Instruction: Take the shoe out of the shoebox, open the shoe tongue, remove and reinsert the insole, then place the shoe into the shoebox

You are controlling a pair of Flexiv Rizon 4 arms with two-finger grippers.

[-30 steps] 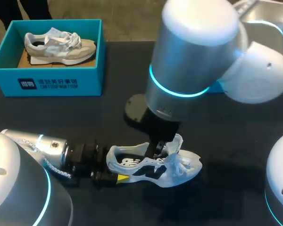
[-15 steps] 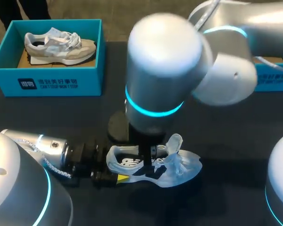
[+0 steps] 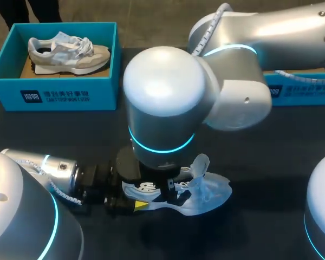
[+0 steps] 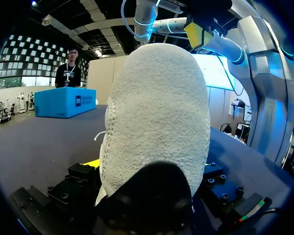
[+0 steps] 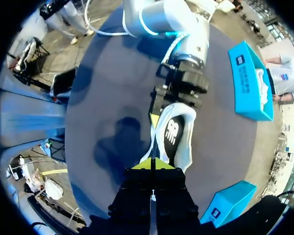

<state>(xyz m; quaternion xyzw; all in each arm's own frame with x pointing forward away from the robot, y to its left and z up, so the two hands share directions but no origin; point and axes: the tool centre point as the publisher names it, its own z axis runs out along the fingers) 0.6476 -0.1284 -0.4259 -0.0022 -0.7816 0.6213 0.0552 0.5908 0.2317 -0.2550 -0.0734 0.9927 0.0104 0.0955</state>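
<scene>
A white shoe (image 3: 208,190) with a dark logo stands upright on the black table, tongue (image 3: 200,162) raised. Its heel (image 4: 157,112) sits between the fingers of my left gripper (image 3: 131,195), which press on it from both sides, also seen in the right wrist view as the left gripper (image 5: 175,110) on the shoe (image 5: 174,134). From above, my right gripper (image 5: 152,164) has its yellow tips pressed together at the shoe's opening (image 3: 170,185). Nothing shows between them. My right arm hides the middle of the shoe in the head view.
A blue shoebox (image 3: 54,92) at the back left holds a beige shoe (image 3: 70,51). A second blue box (image 3: 298,89) stands at the back right, mostly behind my right arm. Bare black table lies in front of the shoe and to its right.
My right arm's big joints have swung left across the head view, and its gripper has shifted slightly towards the heel. The shoe and my left gripper have stayed put.
</scene>
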